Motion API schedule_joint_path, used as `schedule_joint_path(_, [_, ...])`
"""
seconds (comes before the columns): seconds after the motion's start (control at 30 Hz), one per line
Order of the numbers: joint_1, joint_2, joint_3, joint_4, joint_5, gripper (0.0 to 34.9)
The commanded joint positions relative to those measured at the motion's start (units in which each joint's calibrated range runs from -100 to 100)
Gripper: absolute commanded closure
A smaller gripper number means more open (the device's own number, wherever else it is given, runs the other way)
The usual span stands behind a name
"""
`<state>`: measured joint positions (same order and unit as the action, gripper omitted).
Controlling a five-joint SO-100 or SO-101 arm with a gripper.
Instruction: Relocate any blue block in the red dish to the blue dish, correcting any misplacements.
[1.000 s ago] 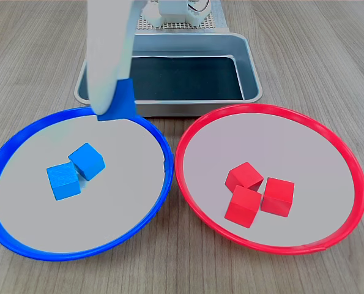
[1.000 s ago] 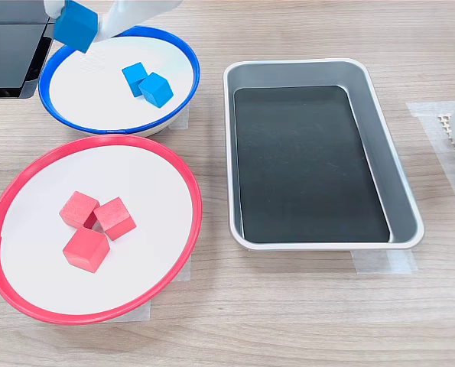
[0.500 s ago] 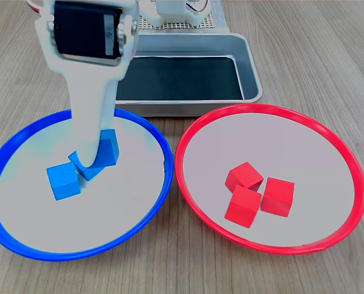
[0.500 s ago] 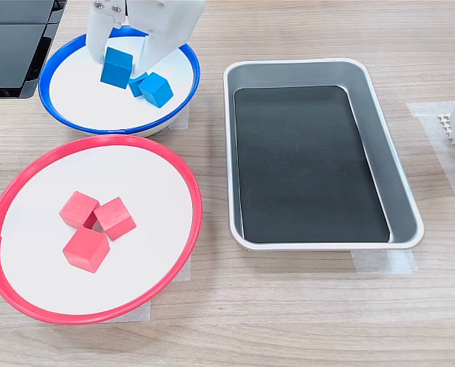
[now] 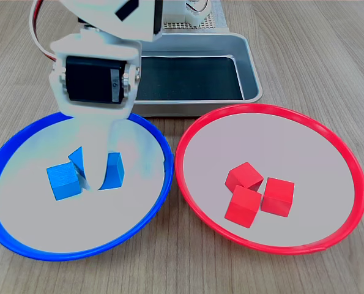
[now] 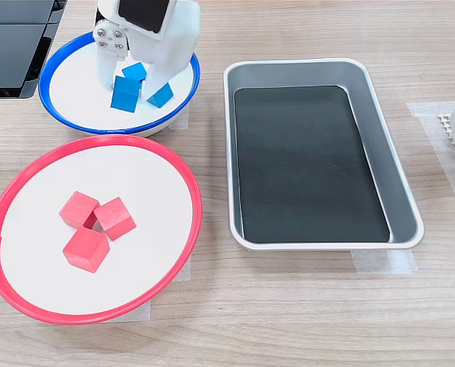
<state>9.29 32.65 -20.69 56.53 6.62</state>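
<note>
Where fingers hide (partly) blue block

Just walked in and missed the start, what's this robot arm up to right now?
The arm's pincer is down inside the blue dish, setting a blue block beside the two other blue blocks there. Whether the fingers have let go cannot be told. The red dish holds only three red blocks, so nothing looks misplaced there. The metal tray sits empty.
</note>
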Motion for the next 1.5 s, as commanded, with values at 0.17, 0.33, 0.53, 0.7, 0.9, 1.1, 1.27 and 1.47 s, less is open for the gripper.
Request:
schedule_joint_path(0.17, [1.1,0.0,-2.3,-0.7,0.1,30.7])
schedule_joint_path(0.33, [1.2,0.0,-2.6,-0.3,0.1,25.6])
schedule_joint_path(0.53, [1.1,-0.5,-3.0,0.9,0.0,24.6])
schedule_joint_path(0.7, [0.4,-4.4,-2.0,1.2,0.0,34.8])
schedule_joint_path(0.9, [-1.4,-19.7,5.5,4.6,-1.6,34.8])
schedule_joint_path(1.1, [-4.7,-42.8,23.4,6.5,-2.8,34.8])
schedule_joint_path(1.27, [-7.6,-64.8,42.1,4.9,-3.7,34.8])
schedule_joint_path(1.47, [-9.7,-87.1,64.5,-0.3,-4.2,34.9])
